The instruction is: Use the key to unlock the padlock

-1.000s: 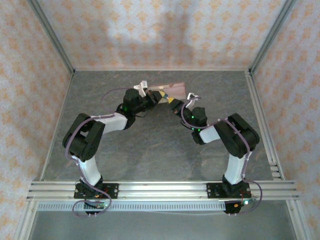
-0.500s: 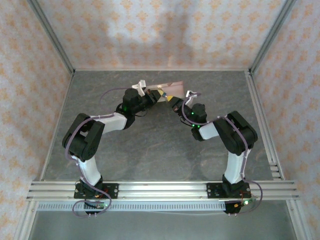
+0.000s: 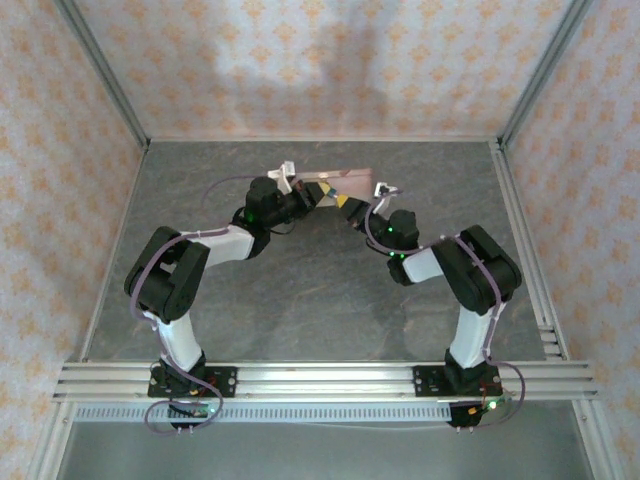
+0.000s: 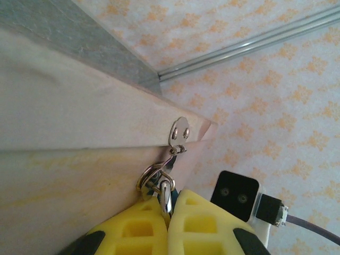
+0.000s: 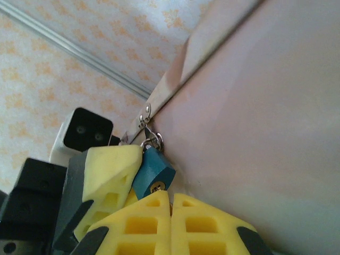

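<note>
The padlock (image 5: 153,169) is a small teal block with a silver shackle (image 4: 166,192) hooked through the hasp (image 4: 180,130) of the pale pink box (image 3: 340,180). My left gripper (image 4: 169,204) is shut on the padlock from the side, and one of its yellow fingers (image 5: 109,170) presses the teal body. My right gripper (image 5: 170,195) is shut just below the brass keyhole (image 5: 158,186). The key is almost hidden between the right fingers, and a thin pale sliver of it (image 5: 156,187) shows at the keyhole. Both grippers meet at the box's near edge (image 3: 335,200).
The box (image 5: 265,117) rests tilted on the grey table (image 3: 300,290) near the back. Patterned walls and metal frame rails (image 3: 520,230) enclose the table. The right arm's camera block (image 4: 236,194) sits close beside the left fingers.
The right wrist has shifted slightly to the right and back while its fingertips stay at the padlock. The left arm and the box have hardly moved.
</note>
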